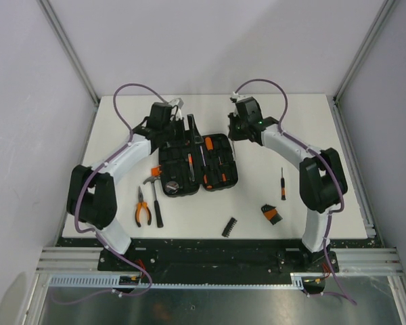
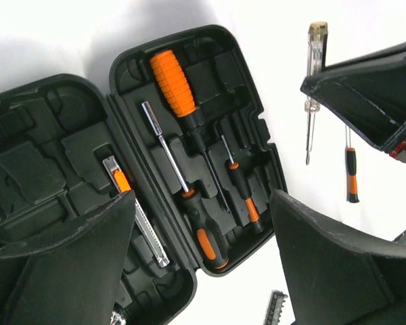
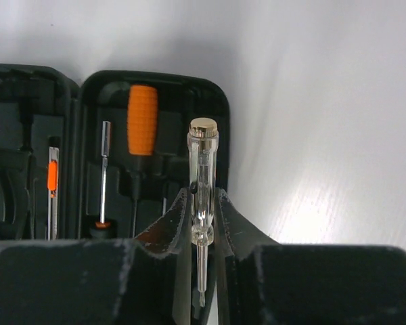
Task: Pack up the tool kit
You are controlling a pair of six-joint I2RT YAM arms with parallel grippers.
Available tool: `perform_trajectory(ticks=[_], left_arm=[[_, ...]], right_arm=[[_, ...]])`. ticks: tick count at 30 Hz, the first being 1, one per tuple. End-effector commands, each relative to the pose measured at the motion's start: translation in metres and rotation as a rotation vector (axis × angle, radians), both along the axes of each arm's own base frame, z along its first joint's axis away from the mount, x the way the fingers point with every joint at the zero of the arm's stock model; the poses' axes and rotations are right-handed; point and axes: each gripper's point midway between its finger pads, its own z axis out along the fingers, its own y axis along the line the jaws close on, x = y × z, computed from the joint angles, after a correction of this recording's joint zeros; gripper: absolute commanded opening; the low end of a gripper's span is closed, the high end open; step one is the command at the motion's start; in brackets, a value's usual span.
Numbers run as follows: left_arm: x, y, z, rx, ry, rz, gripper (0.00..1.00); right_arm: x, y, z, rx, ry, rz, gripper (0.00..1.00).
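Right jaws are pinching the clear tester screwdriver (image 3: 203,176) beside the far right corner of the tool kit case (image 2: 34,162), which is lying open on the surface (image 1: 291,122), probably lining up its slot, while left jaws are hovering wide, empty.

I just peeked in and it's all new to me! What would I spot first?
Probably the open black plastic hinged case in the middle of the white table, a fat orange-handled screwdriver slotted in its right half. Then the right end effector, pinching a clear plastic tester screwdriver near the case's far right corner.
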Motion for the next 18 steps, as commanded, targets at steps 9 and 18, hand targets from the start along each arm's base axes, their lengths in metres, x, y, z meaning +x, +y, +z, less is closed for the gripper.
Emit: perform_trajectory(ticks=[9, 18], left_arm=[[-0.003, 0.021, 0.013, 0.021, -0.058, 0.038, 0.84], [-0.003, 0.024, 0.012, 0.020, -0.053, 0.044, 0.84]], right_arm=[[0.024, 0.056, -0.021, -0.035, -0.019, 0.161, 0.00], [0.027, 0.053, -0.052, -0.086, 0.029, 0.127, 0.00]])
